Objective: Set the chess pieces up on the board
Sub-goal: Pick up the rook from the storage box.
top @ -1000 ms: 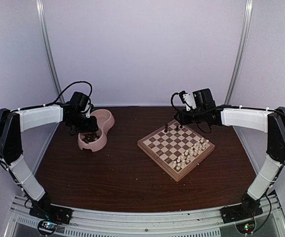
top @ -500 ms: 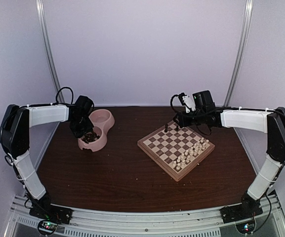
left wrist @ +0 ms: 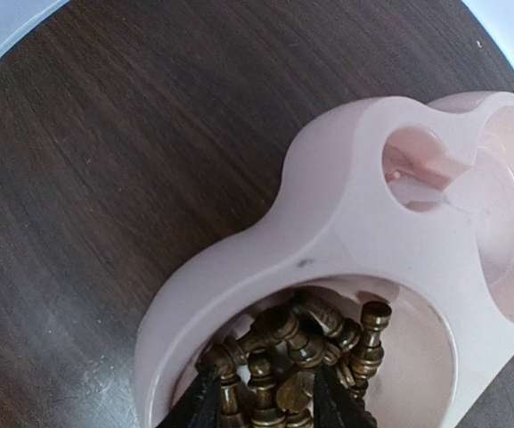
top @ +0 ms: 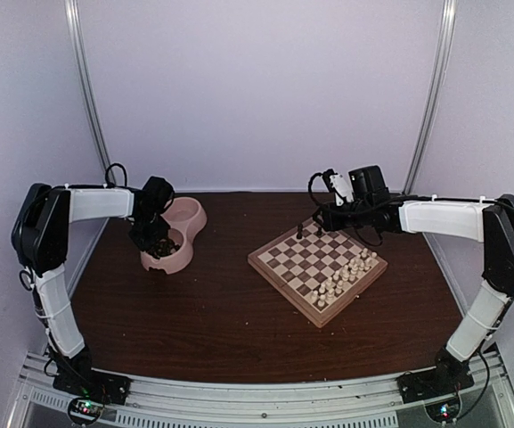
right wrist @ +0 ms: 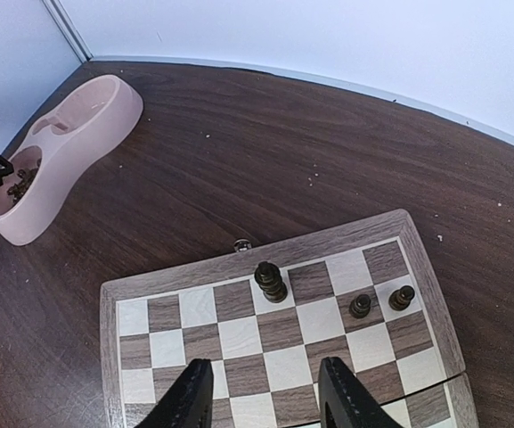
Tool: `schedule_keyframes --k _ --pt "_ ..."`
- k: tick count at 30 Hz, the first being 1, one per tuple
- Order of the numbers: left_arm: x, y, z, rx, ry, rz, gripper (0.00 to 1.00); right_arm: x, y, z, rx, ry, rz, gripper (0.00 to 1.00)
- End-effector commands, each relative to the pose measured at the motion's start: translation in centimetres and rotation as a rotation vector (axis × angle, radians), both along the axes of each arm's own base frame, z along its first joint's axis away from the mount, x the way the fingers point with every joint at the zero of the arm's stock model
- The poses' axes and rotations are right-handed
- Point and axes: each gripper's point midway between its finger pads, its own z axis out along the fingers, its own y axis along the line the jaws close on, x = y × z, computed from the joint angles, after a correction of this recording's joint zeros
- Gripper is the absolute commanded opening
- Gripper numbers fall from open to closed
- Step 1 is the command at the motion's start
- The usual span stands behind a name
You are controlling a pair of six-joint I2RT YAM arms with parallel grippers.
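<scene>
Close left gripper [left wrist: 270,406] on one dark piece [left wrist: 258,370] heaped in the bowl [left wrist: 328,178]; held yet or not, cannot tell. Hold right gripper [right wrist: 264,392], parted and empty, over the board [right wrist: 239,334].

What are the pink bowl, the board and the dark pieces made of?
Bowl: probably moulded plastic, smooth matte pink with rounded seamless edges. Board: seemingly wood, grain visible on squares and border. Pieces: likely turned dark wood with a slight sheen.
</scene>
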Motion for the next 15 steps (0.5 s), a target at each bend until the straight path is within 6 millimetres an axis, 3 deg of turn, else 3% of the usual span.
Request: schedule_keyframes --k 1,15 --pt "1.0 0.4 -0.6 -0.006 0.003 0.026 0.37 -0.3 0.5 1.7 0.036 -0.039 0.017 0.43" --pt "2.4 0.4 -2.8 -0.036 0.027 0.036 0.37 -0.2 0.6 1.5 0.032 -0.041 0.018 0.43"
